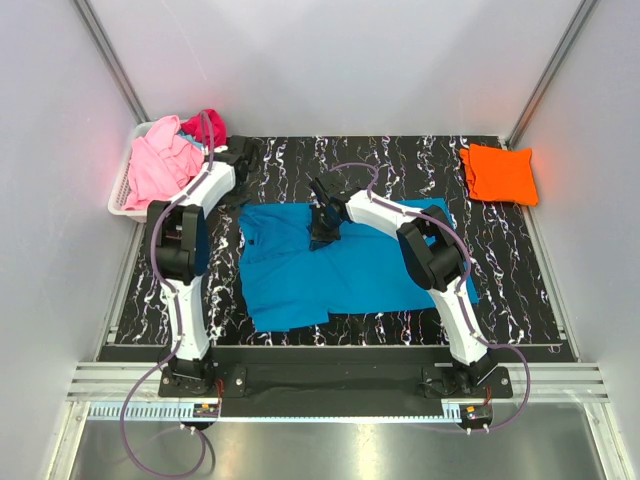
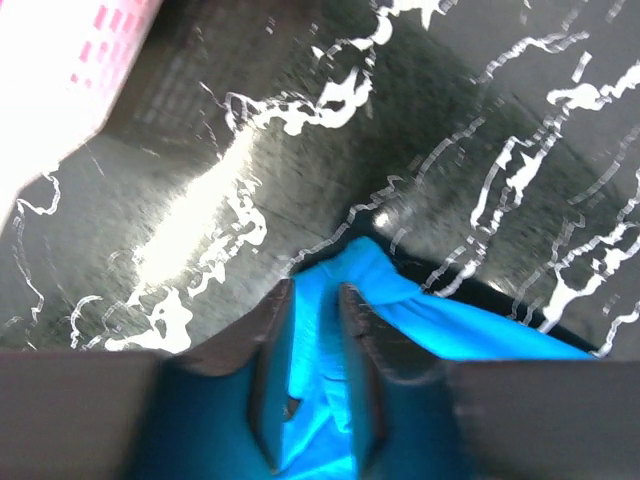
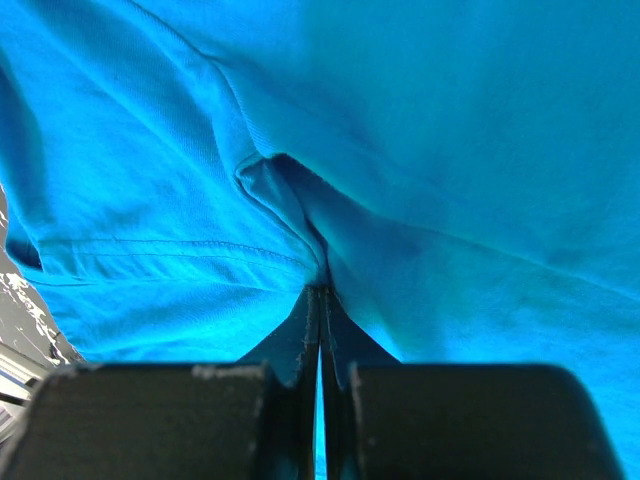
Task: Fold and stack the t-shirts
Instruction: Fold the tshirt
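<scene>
Top view: blue shirt (image 1: 340, 275) is spread mid-table, long axis running left-right in frame and sagging a bit toward lower right. Right gripper (image 1: 325, 228) is down on it near the upper edge, left of the shirt's middle. Left arm (image 1: 205, 185) reaches toward the shirt's upper-left corner; its tip is lost against the dark table (image 1: 400, 160). Orange shirt (image 1: 498, 173) is folded at upper right, well apart. Pink shirt (image 1: 160, 165) and magenta shirt (image 1: 205, 127) are in the basket (image 1: 122, 195), upper left.

Left wrist: left gripper (image 2: 315, 295) is nearly closed, with blue fabric below the parted fingers. The rest of the cloth trails to lower right.

Right wrist: fingers are pressed together, pinching a ridge of blue fabric at frame centre. The shirt fills the view.

My read: only the right grip is on the shirt's upper side, and the bulk of it lies down-frame toward the arm bases. The fold likely goes across the short axis. The left arm is near the corner; the right is further in.
</scene>
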